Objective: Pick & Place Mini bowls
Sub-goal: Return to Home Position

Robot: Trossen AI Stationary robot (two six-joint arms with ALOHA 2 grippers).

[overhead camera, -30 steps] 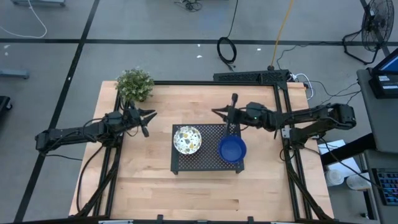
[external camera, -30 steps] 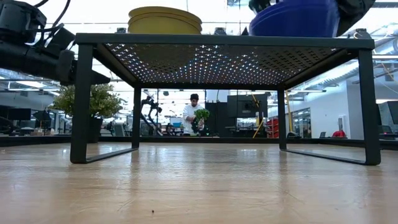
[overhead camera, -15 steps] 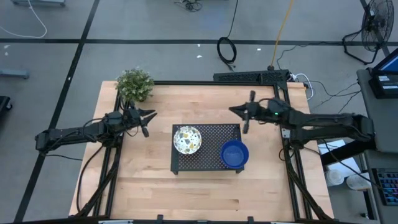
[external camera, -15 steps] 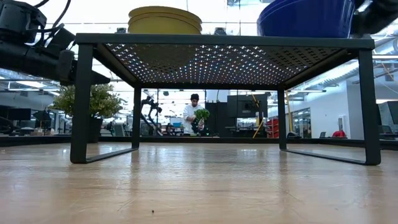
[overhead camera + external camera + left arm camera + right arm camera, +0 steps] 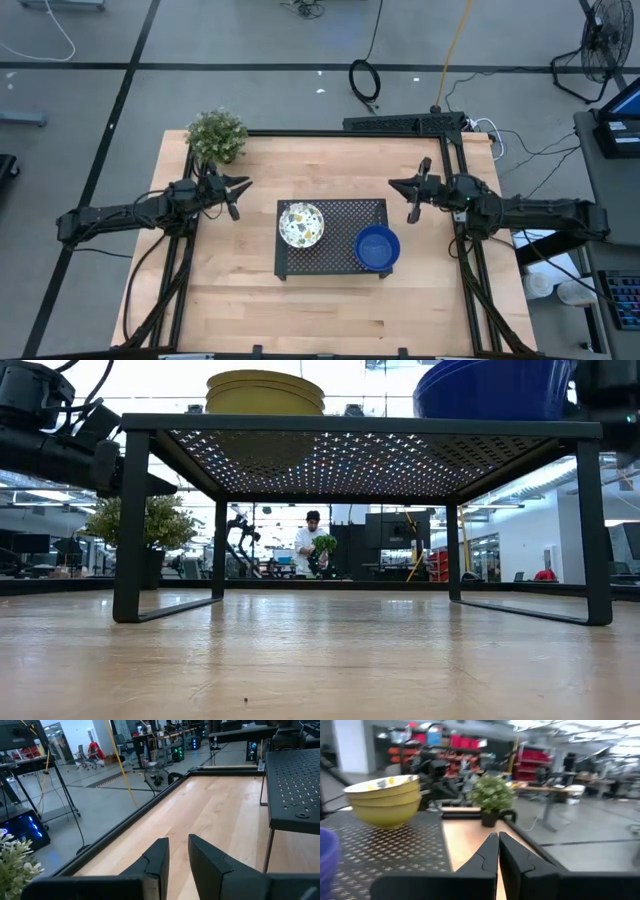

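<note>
My right fingers (image 5: 491, 851) are closing to a hairline gap, holding nothing. They are hanging over the desk (image 5: 330, 300) just beside the right end of the black perforated shelf (image 5: 340, 262), well clear of it. My left fingers (image 5: 157, 859) are sitting slightly apart, also empty, parked over the left part of the desk near the small green plant (image 5: 216, 136).

Progress: looking done to me. The white floral bowls (image 5: 301, 224) are sitting as one stack on the left half of the shelf top. From my right wrist I'm counting three nested rims, with yellow-olive outsides. The blue bowls (image 5: 374, 243) are sitting on the right front corner of the shelf. From above I'm seeing a single blue disc, so I can't count how many are nested there. I'm seeing no loose bowls on the desk. What's left, I'm judging, is only getting the right arm parked.

Orientation: the bowls are round, so I'm reading no long axis in plan. Both stacks are sitting upright with mouths facing up and the stack axis vertical. I'm spotting no tilt from the low view.
</note>
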